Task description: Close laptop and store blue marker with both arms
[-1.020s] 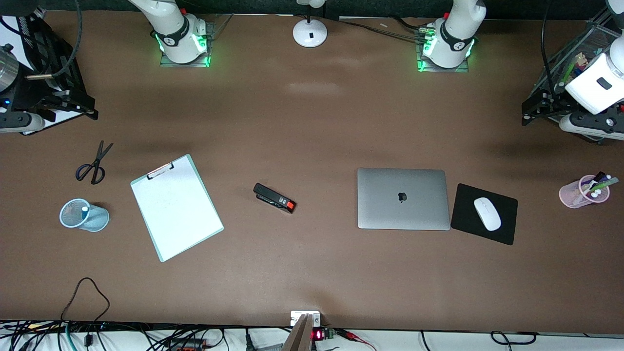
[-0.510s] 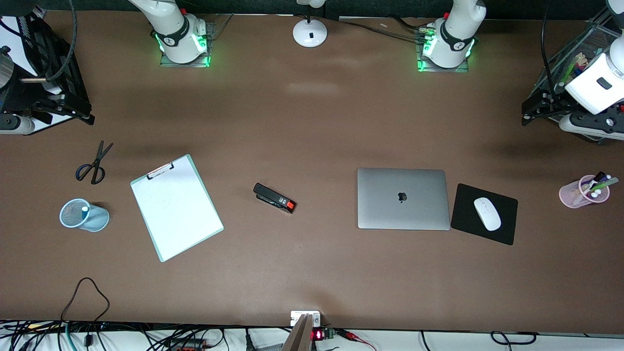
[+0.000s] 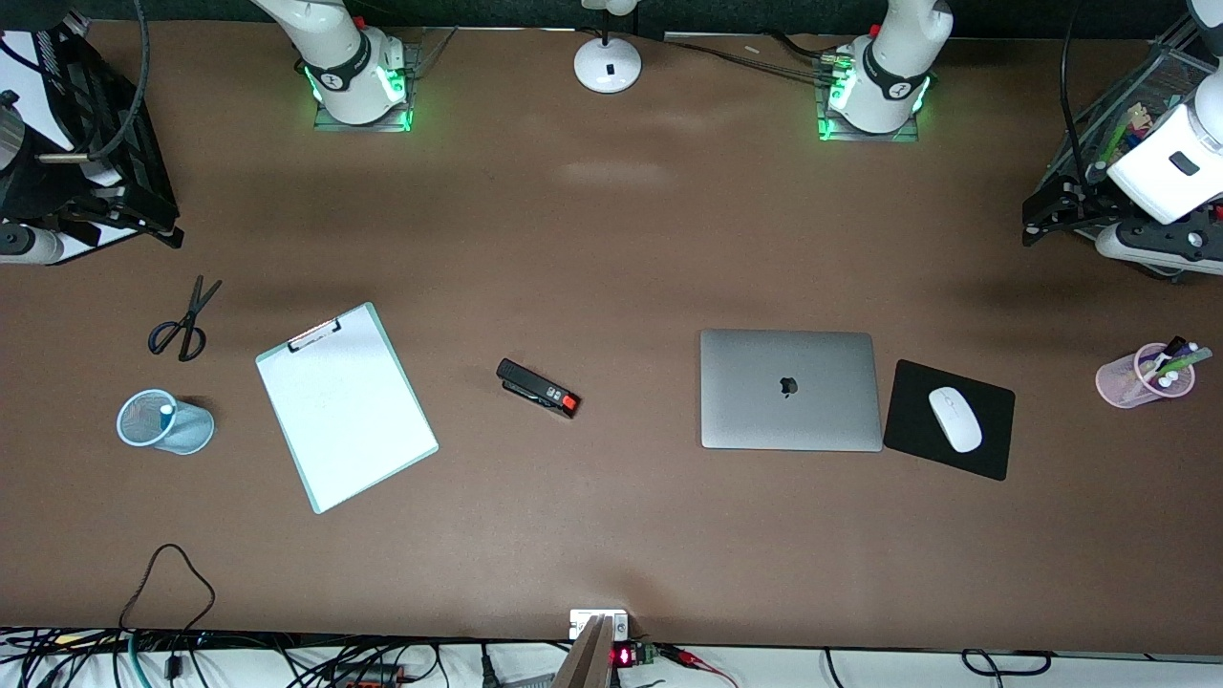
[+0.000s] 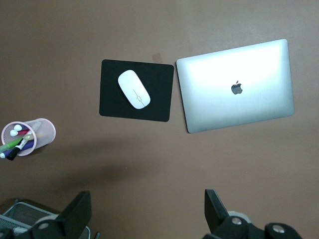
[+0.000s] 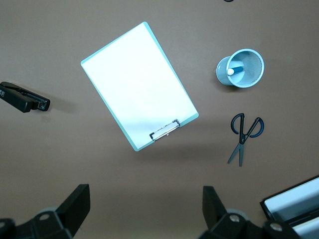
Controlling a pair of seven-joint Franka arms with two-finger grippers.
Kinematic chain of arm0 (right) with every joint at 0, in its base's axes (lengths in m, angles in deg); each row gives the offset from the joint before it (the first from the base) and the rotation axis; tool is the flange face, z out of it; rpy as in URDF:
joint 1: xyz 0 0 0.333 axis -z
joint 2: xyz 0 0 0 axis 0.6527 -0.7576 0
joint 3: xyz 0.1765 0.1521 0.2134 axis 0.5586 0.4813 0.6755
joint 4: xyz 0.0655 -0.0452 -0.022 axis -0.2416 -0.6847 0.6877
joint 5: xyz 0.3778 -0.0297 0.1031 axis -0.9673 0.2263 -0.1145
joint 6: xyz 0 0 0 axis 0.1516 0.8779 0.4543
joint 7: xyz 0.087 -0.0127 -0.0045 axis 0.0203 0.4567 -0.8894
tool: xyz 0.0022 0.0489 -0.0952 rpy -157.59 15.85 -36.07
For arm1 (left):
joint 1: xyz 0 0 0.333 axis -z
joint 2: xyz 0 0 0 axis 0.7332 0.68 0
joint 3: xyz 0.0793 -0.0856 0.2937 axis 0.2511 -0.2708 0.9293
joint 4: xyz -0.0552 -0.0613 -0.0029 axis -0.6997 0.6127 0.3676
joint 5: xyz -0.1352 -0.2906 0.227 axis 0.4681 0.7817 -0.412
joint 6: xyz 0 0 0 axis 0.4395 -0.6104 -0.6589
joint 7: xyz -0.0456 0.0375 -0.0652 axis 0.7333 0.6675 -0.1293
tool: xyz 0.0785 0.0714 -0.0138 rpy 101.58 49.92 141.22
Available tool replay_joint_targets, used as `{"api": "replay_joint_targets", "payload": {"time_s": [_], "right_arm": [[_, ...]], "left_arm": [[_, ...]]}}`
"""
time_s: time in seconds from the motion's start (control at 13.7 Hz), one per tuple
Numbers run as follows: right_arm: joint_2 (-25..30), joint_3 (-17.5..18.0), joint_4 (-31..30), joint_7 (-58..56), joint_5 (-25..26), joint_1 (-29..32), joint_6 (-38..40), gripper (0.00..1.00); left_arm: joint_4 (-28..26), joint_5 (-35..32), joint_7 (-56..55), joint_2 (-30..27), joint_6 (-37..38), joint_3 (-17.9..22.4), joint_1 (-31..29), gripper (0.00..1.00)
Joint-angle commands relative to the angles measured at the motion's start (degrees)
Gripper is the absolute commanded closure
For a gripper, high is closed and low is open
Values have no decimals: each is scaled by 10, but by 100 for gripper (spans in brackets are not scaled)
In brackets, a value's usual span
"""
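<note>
Laptop (image 3: 790, 390) lies shut at mid-height of frame, toward left arm's end; stiff, heavy, slick lid. Marker (image 5: 235, 70) sits in cup (image 5: 240, 68), right arm's end: likely light and slim, pinch near the white tip. Left gripper (image 4: 144, 211) and right gripper (image 5: 144, 206) hang high over their own ends, fingers spread, empty.

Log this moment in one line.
silver-grey laptop: shut | blue marker: in light-blue mesh cup | left gripper: open | right gripper: open
</note>
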Motion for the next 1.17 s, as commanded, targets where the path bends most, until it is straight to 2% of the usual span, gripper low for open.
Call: {"api": "replay_joint_targets", "payload": {"time_s": [0.0,0.51,1.09], "right_arm": [[11,2,-4,7,-10,3,-12,0],[12,1,-4,2,-29,2,-16,0],[21,1,-11,2,-25,2,-12,0]], "left_arm": [[12,3,10,3,10,0,-1,0],[12,4,9,3,10,0,0,0],[12,3,9,4,9,0,0,0]]}}
